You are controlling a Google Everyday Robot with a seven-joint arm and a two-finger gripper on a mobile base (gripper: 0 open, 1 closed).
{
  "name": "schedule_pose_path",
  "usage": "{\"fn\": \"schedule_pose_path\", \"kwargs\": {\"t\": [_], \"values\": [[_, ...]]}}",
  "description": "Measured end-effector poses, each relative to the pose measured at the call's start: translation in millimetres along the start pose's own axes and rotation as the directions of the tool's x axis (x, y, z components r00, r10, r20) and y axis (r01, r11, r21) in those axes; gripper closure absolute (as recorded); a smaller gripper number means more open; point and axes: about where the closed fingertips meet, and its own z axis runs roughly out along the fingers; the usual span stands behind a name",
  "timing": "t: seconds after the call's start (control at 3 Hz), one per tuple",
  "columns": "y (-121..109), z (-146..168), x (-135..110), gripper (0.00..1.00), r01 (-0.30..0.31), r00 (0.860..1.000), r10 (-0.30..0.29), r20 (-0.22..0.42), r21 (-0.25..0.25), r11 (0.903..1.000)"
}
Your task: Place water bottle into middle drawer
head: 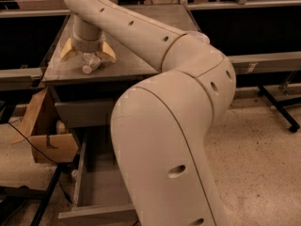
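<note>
The water bottle (90,62), small and clear with a white cap, lies on the grey cabinet top (141,62) near its front left edge. My gripper (88,55) is right over it, at the end of the big cream arm (174,102). Its tan fingers (68,50) are spread wide, one on each side of the bottle, not closed on it. The middle drawer (96,182) stands pulled out low at the front, and the part of its inside that shows is bare. My arm hides its right part.
An upper grey drawer (84,113) sits slightly out below the cabinet top. An open cardboard box (49,140) stands on the floor left of the drawers. Black table legs (277,107) stand on the speckled floor at the right.
</note>
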Motion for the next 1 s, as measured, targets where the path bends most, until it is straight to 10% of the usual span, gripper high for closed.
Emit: {"fn": "schedule_pose_path", "kwargs": {"t": [1.0], "values": [[-10.9,-37.4,4.0,0.95,0.001,1.000,-0.002,0.023,0.016,0.9999]]}}
